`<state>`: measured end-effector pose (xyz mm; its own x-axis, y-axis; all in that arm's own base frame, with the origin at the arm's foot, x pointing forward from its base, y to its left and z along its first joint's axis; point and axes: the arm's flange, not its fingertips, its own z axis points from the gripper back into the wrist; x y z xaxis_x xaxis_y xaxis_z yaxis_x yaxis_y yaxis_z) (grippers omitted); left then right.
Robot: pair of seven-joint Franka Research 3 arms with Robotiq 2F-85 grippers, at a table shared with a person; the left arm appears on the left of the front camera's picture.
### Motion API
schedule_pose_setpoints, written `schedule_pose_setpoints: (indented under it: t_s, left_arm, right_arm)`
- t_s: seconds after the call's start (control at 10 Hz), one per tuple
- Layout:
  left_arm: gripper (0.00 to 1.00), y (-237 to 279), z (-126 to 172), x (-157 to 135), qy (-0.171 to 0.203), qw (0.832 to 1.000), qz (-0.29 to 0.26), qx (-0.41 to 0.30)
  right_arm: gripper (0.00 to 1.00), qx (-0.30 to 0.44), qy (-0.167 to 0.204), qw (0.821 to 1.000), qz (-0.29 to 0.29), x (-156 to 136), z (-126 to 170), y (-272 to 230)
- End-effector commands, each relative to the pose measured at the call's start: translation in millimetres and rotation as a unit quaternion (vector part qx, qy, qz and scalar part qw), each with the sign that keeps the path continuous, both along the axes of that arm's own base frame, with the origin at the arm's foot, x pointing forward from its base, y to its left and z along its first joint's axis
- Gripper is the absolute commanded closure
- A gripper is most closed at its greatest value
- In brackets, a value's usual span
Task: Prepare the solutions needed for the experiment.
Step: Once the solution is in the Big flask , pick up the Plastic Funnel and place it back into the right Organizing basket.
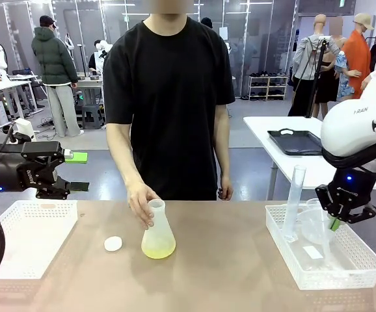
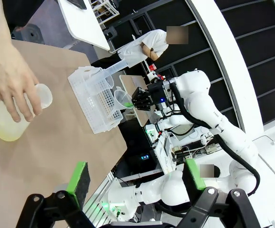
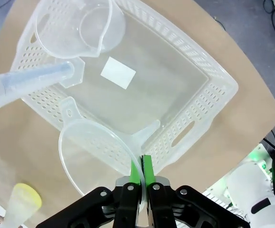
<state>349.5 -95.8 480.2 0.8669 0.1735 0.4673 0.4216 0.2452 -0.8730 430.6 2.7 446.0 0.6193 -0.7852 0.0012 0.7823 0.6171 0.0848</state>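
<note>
The left gripper (image 1: 77, 171) hangs open near the left-edge basket (image 1: 28, 208), a person's hand (image 1: 141, 198) holds the central flask (image 1: 157, 227) containing the solutions (image 1: 158, 249), and bare surface (image 1: 227, 260) reaches the right-edge basket (image 1: 331, 283), where the right gripper (image 3: 141, 166) pinches a funnel (image 3: 94, 156).

My tool (image 3: 141, 170) has its green pads (image 3: 136, 172) pinched together on the thin rim of a clear funnel (image 3: 92, 156). The funnel's spout reaches in over the near wall of a white perforated basket (image 3: 213, 90). In the basket I see a clear beaker (image 3: 75, 28), a graduated cylinder (image 3: 23, 85) with its foot on the basket floor, and a white slip (image 3: 118, 72) lying flat. Out on the brown table (image 3: 28, 142), well apart from the basket, a flask (image 3: 11, 217) holds the solutions (image 3: 24, 197), pale yellow-green.
</note>
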Motion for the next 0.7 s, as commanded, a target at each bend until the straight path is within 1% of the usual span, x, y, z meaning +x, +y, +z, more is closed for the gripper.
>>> schedule_pose_setpoints:
  t_s: [0.0,0.2,0.4,0.6]
  left_arm:
    - [0.0,-3.1,2.2,-0.6,0.006,1.0,0.004,-0.016]
    - [0.0,-3.1,2.2,-0.6,0.006,1.0,0.004,-0.016]
    - [0.0,-3.1,2.2,-0.6,0.006,1.0,0.004,-0.016]
    - [0.0,-3.1,2.2,-0.6,0.006,1.0,0.004,-0.016]
  right_arm:
    - [0.97,-0.023,-0.022,0.999,-0.041,12.2,-5.0,7.9]
    - [0.97,-0.035,-0.023,0.998,-0.045,15.0,-8.5,8.8]
    - [0.91,-0.022,-0.015,0.998,-0.048,16.7,-12.9,8.9]
    - [0.74,-0.019,-0.024,0.998,-0.052,16.0,-12.5,9.1]
